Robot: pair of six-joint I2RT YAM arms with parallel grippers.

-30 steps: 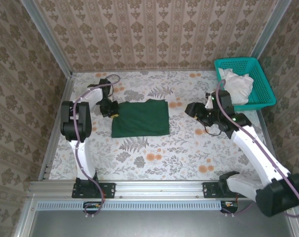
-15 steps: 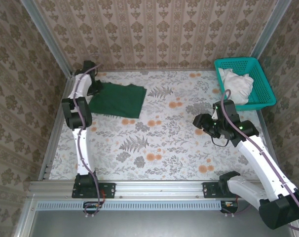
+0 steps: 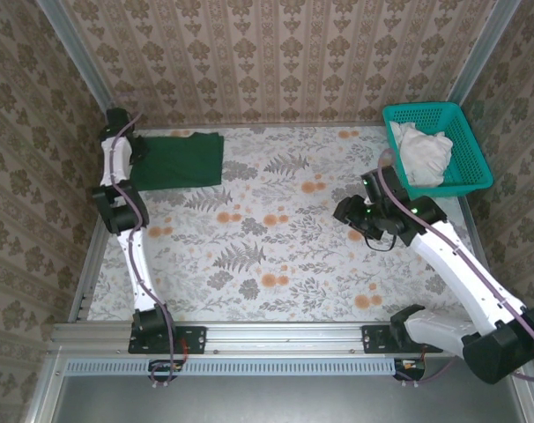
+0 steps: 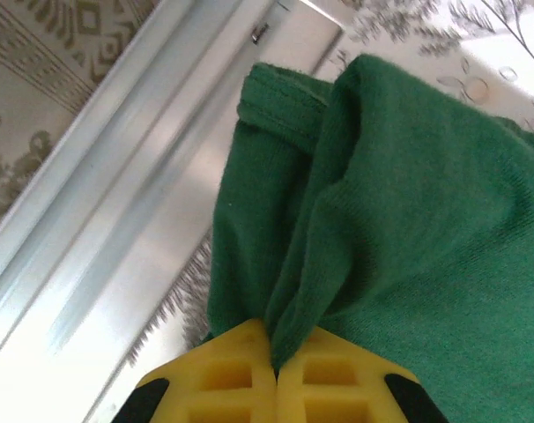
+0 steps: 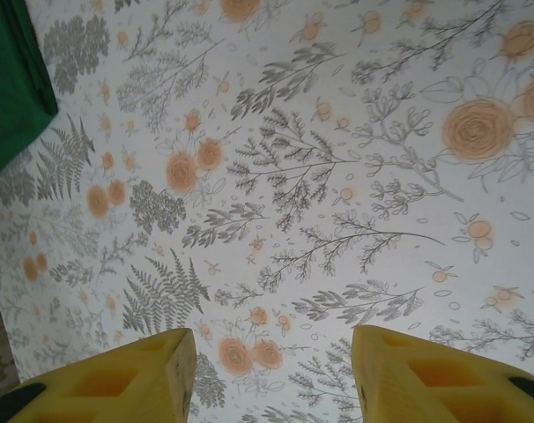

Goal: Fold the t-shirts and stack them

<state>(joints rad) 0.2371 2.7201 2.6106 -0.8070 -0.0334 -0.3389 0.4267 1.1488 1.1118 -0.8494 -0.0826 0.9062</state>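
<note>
Top external view: left gripper (image 4: 274,374) clamped 1 folded t-shirt (image 3: 181,160) at the far-left corner of the table (image 3: 285,256), apparently placing it; right gripper (image 5: 271,374) hung empty, jaws apart. Release seemed next.

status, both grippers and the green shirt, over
Left gripper shut on the folded dark green cotton t-shirt, far left corner. Right gripper open, empty, over bare floral tabletop. Teal plastic mesh basket with white cloth far right, well apart.

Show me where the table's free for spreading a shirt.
Free: the middle of the table, from the green t-shirt across to the right gripper, and the near strip. Crowded: far-left corner, left gripper shut on that t-shirt; far-right corner, teal basket.
</note>
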